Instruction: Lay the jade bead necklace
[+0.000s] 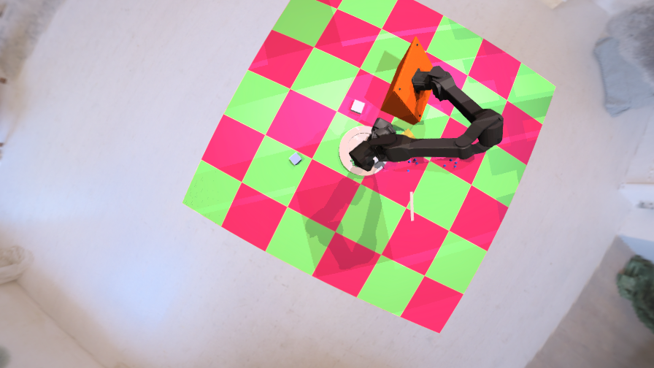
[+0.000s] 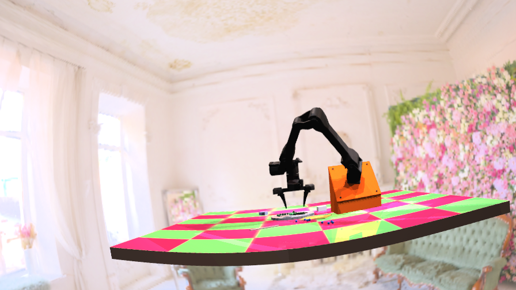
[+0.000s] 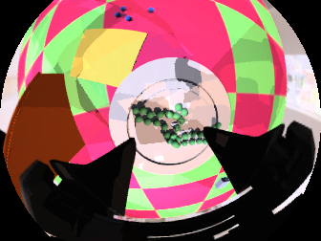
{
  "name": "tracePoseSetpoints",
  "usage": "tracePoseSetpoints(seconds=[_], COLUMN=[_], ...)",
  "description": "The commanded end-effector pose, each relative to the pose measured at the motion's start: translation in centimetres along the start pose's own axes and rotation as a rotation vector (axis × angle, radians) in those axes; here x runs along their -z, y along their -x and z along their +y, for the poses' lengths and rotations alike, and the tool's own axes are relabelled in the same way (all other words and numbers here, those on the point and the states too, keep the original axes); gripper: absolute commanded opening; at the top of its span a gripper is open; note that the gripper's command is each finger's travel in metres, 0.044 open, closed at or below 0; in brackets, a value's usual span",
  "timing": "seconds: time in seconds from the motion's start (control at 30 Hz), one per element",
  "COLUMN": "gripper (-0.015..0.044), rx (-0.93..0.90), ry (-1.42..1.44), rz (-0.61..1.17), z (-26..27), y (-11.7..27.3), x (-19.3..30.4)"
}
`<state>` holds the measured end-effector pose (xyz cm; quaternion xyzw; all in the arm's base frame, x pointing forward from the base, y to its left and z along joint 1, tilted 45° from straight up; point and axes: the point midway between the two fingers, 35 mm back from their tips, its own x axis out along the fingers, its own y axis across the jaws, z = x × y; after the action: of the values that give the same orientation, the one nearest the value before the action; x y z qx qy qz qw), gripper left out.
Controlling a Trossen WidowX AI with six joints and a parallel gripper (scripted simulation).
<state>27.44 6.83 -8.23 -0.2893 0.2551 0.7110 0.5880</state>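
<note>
One necklace (image 2: 293, 213) (image 3: 164, 126) lies bunched and crossed on one board (image 1: 347, 150) (image 2: 274, 219) (image 3: 121, 120), mostly inside the ring-shaped groove. The tool (image 2: 295, 206) (image 3: 170, 136) hangs above, fingers wide apart, holding nothing. Two blocks, white (image 1: 357, 106) (image 2: 321, 208) and grey (image 1: 295, 158) (image 2: 263, 213) (image 3: 223, 182), sit apart.

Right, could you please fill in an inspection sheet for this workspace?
Surface: red and green checkered table top, shadows across it.
Job's things: jade bead necklace bunched on the round bead board, not laid round the groove.
Clutter: yellow sheet, blue beads, white block, grey block, pale strip.
Gripper: open above the board, nothing held.
Cables: nothing seen.
Surroundings: green sofa, flower wall, windows.
</note>
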Motion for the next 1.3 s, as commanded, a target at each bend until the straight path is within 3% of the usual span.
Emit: tracePoseSetpoints(seconds=[0.0, 0.97, 1.27], gripper=[0.038, 0.038, 0.0144], rx=[0.002, -0.006, -0.005], ry=[-0.001, -0.009, -0.002], rz=[0.0, -0.008, -0.002], z=[0.0, 0.4, 0.2], y=[0.1, -3.1, -2.9], x=[0.0, 0.0, 0.0])
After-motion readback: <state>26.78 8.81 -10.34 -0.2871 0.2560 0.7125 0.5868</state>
